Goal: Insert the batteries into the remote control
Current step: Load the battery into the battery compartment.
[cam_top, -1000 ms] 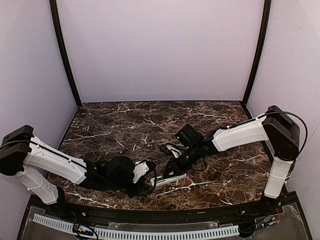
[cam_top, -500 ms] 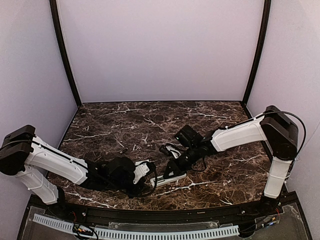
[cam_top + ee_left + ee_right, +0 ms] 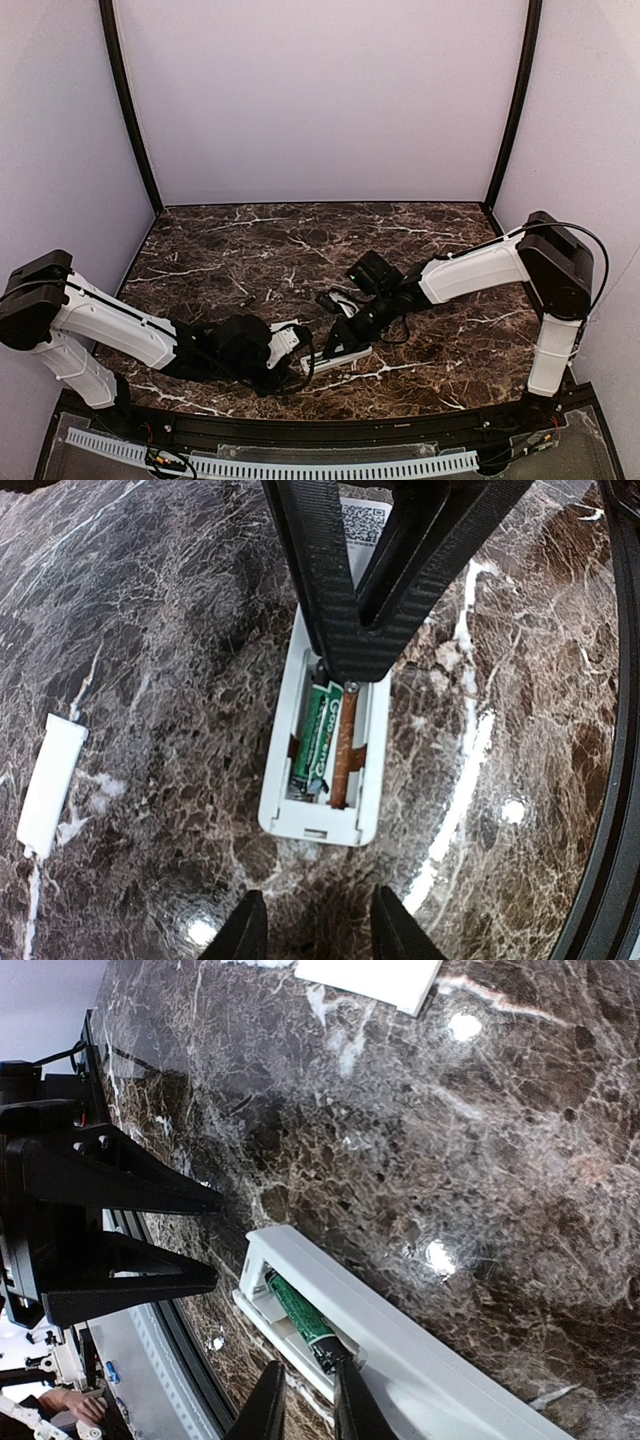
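Observation:
The white remote control (image 3: 372, 780) lies back-up on the marble with its battery bay open. A green battery (image 3: 318, 738) sits in one slot, and a copper-brown strip (image 3: 343, 745) runs along the slot beside it. My right gripper (image 3: 305, 1405) is partly open, its tips down at the black end of the green battery (image 3: 300, 1315). Its black fingers (image 3: 345, 600) reach in over the bay from above. Just short of the remote's near end my left gripper (image 3: 318, 930) stands open, with bare marble between its tips. From above, the remote control (image 3: 338, 357) lies between both grippers.
A small white battery cover (image 3: 50, 785) lies loose on the marble left of the remote, and also shows as the white cover (image 3: 370, 980) at the top of the right wrist view. The table's black front rail (image 3: 320, 425) runs close to the left gripper.
The right gripper has stayed partly open and its arm has edged slightly left. The left arm and the remote have stayed put.

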Controlling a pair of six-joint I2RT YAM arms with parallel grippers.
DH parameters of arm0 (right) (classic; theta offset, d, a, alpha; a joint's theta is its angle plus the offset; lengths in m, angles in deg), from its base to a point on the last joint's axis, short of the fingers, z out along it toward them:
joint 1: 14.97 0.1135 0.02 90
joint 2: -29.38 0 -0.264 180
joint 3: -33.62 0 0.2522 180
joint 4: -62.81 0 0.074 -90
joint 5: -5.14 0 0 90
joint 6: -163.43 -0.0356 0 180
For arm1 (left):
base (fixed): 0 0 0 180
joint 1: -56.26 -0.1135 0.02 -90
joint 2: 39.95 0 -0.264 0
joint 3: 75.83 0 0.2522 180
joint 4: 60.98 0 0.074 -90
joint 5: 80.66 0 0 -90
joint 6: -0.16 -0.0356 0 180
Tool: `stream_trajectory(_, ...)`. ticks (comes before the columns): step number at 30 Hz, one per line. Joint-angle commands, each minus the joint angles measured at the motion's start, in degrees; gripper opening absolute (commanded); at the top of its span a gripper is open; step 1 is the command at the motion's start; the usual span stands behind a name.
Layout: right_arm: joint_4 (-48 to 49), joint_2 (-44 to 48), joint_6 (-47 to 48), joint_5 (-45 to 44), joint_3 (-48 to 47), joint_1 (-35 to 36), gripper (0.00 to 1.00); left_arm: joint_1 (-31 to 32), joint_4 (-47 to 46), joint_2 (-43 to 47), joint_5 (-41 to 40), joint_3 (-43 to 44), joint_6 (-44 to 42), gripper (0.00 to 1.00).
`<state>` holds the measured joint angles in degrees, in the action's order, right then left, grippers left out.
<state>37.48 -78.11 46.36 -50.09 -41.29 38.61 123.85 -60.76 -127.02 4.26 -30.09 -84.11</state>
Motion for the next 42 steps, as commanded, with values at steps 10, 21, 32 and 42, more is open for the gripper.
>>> stream_trajectory(10,-0.9,3.7,1.4,-1.8,-1.8,-0.1,0.38,-0.3,4.9,5.0,0.2,3.0,-3.5,0.43)
stream_trajectory(21,-2.2,7.5,2.1,-1.9,0.8,-2.5,0.41,-0.7,10.8,2.5,0.8,9.7,-8.4,0.44)
stream_trajectory(32,-2.2,16.0,2.0,-1.8,9.4,-7.0,0.42,-5.6,16.6,-4.0,9.2,16.3,-12.6,0.46)
stream_trajectory(42,-0.4,15.8,1.5,-0.4,10.5,-7.1,0.42,-6.5,19.3,-10.0,12.2,21.2,-16.5,0.43)
